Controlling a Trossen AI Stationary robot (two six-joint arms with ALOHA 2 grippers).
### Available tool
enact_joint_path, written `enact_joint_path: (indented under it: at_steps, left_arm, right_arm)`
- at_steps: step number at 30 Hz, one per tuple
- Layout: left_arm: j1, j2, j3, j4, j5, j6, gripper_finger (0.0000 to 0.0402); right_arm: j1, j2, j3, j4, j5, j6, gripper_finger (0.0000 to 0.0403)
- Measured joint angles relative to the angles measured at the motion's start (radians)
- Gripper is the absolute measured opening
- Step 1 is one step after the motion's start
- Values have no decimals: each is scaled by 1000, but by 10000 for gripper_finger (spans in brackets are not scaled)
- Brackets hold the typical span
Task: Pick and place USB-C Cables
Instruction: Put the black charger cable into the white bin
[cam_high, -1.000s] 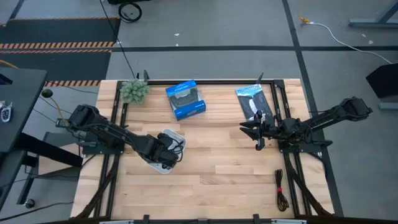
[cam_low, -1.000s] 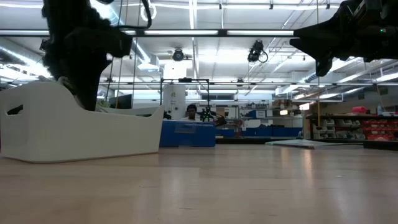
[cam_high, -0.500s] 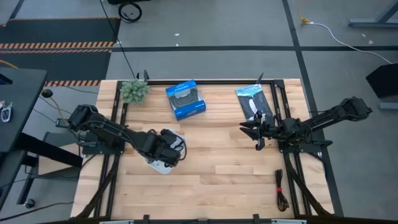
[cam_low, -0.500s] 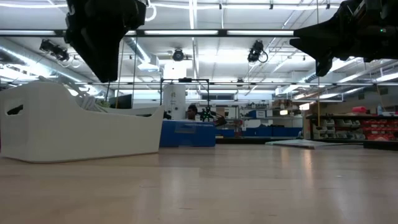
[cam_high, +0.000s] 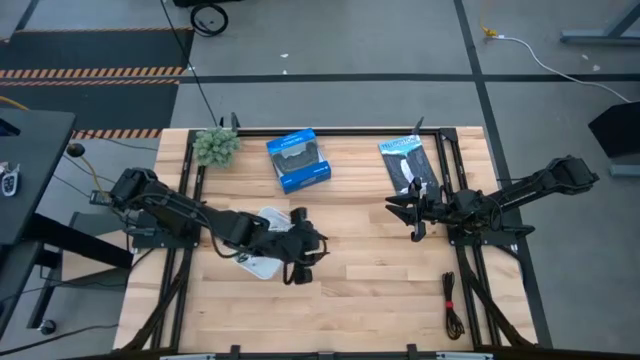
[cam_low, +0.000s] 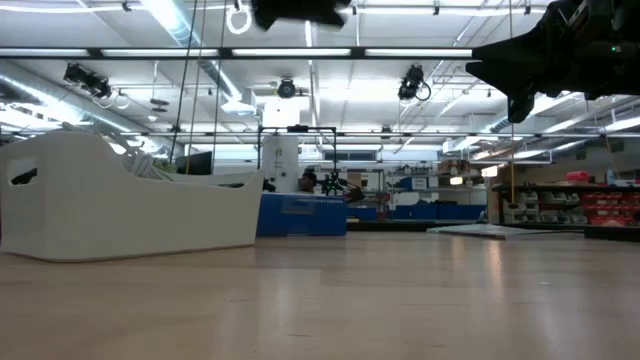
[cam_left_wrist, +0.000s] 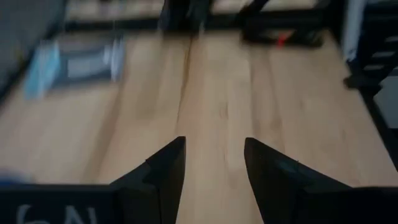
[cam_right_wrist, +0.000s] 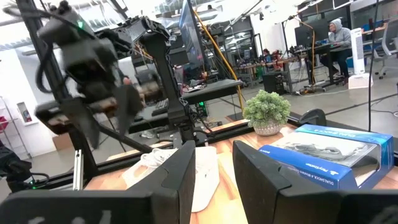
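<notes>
My left gripper (cam_high: 310, 250) (cam_left_wrist: 214, 171) is open and empty, raised above the bare wood just right of the white basket (cam_high: 260, 266) (cam_low: 130, 205); it shows at the top edge of the low view (cam_low: 300, 10). Pale cable loops (cam_low: 150, 170) stick up over the basket's rim. One black USB-C cable bundle with a red tie (cam_high: 452, 305) lies flat near the table's right near corner. My right gripper (cam_high: 405, 212) (cam_right_wrist: 214, 174) is open and empty, held in the air over the right half, pointing toward the table's left. The other cables are hidden by my left arm.
A blue box (cam_high: 298, 160) (cam_right_wrist: 329, 155) and a small green plant (cam_high: 215, 147) (cam_right_wrist: 266, 109) stand along the far edge. A flat black packet with white print (cam_high: 408, 165) lies at the far right. Bare wood stretches across the middle and near side.
My left gripper has risen out of the white basket and swung toward the table's right, now past the basket's right side. In the low view it has climbed from the basket to the top of the picture. The basket has stayed in place.
</notes>
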Motion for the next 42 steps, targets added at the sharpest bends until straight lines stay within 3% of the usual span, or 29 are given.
enact_joint_path:
  at_steps: [11, 15, 19, 21, 29, 34, 42]
  left_arm:
    - [32, -8, 0, 592, -33, 657, 172]
    - [40, -53, 0, 573, 23, 717, 172]
    - [63, -82, 0, 445, 93, 736, 172]
    - [87, -93, 0, 379, 142, 731, 172]
    - [176, -97, 0, 206, 532, 757, 172]
    - [206, -116, 0, 132, 557, 713, 172]
    - [203, -140, 0, 27, 559, 626, 171]
  right_arm:
    - [0, 0, 0, 13, 0, 0, 114]
    - [0, 0, 0, 64, 17, 34, 114]
    - [5, 0, 0, 78, -8, 297, 114]
    - [-1, -1, 0, 90, -1, 350, 114]
    - [-2, 4, 18, 88, -8, 445, 114]
    - [-2, 8, 161, -165, -113, 432, 114]
    - [11, 75, 556, -1037, -131, 443, 114]
